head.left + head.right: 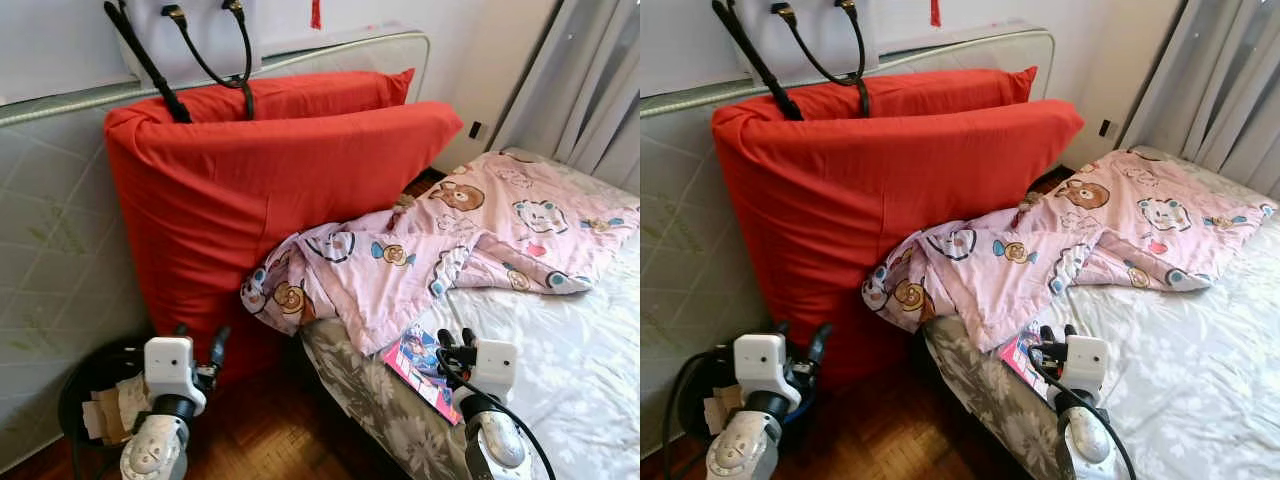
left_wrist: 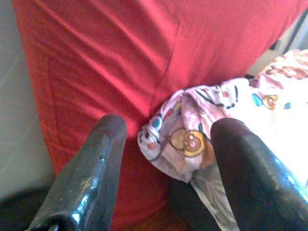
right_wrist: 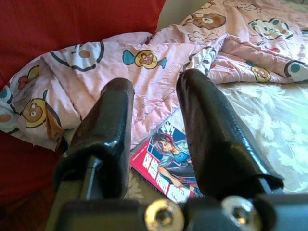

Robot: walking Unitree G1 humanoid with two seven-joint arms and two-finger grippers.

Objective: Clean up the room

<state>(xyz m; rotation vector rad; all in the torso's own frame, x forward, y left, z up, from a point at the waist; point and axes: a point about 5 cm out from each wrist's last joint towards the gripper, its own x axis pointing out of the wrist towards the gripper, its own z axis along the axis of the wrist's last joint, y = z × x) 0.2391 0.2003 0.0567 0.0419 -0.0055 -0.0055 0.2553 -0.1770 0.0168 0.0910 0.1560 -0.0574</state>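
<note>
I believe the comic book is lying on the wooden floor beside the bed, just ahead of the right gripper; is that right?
Not quite. The comic book lies on the bed, at its edge and partly under the pink blanket, not on the floor. It is just ahead of the right gripper, as you said. The left eye view and the right wrist view both show this.

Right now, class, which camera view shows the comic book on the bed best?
The right wrist view: the comic book is close, its cover drawing readable between the fingers. Both eye views show it small, partly under the pink blanket.

Pink blanket against red cushion
</note>
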